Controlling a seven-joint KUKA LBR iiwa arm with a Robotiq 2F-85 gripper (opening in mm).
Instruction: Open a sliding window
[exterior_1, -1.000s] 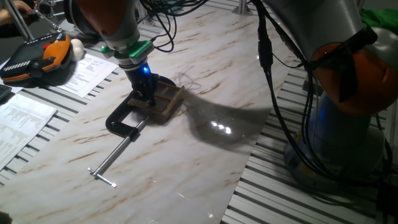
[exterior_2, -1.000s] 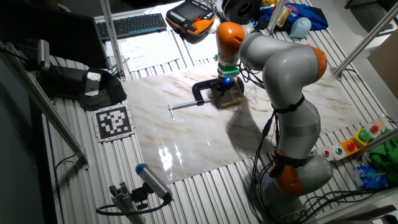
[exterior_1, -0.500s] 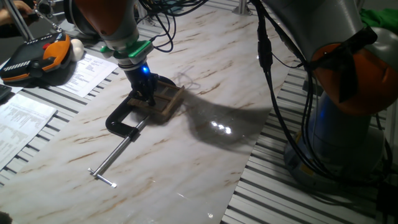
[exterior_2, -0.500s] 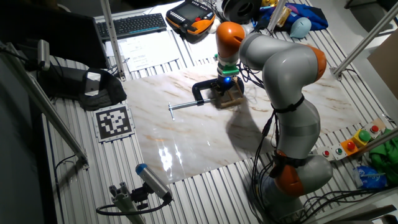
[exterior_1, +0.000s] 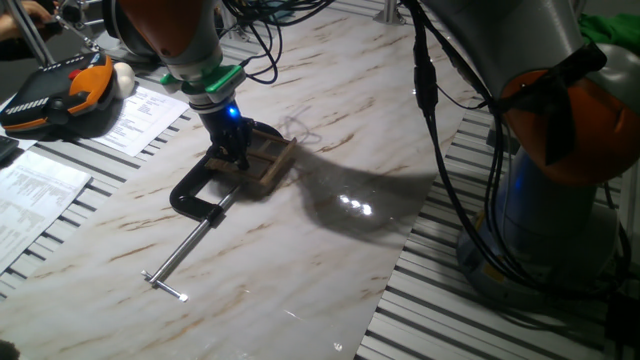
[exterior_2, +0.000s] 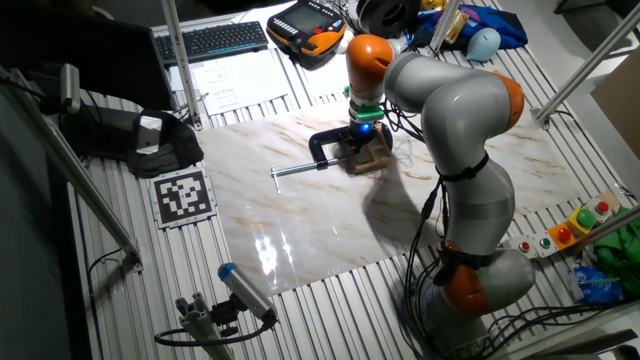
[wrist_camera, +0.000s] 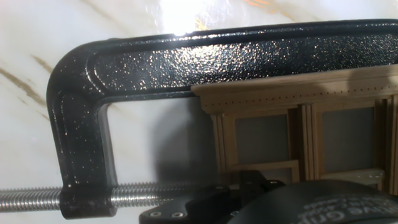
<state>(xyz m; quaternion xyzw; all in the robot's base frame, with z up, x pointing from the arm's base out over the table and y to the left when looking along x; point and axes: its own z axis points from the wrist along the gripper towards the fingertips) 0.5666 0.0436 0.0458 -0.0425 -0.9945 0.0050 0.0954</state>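
The sliding window (exterior_1: 268, 160) is a small light-tan wooden frame lying flat on the marble-patterned board, held at its near edge by a black C-clamp (exterior_1: 192, 196). My gripper (exterior_1: 236, 158) points straight down onto the window's left part, with its fingertips on or just above the frame. The fingers look close together, but I cannot tell whether they grip anything. In the other fixed view the gripper (exterior_2: 362, 137) stands over the window (exterior_2: 376, 155). The hand view shows the window's panes and bars (wrist_camera: 298, 124) under the clamp's arch (wrist_camera: 186, 53).
The clamp's steel screw rod (exterior_1: 185, 255) runs toward the board's near edge. An orange-and-black teach pendant (exterior_1: 55, 92) and papers (exterior_1: 140, 115) lie at the left. The arm's base (exterior_1: 560, 170) stands at the right. A keyboard (exterior_2: 220, 40) lies at the back.
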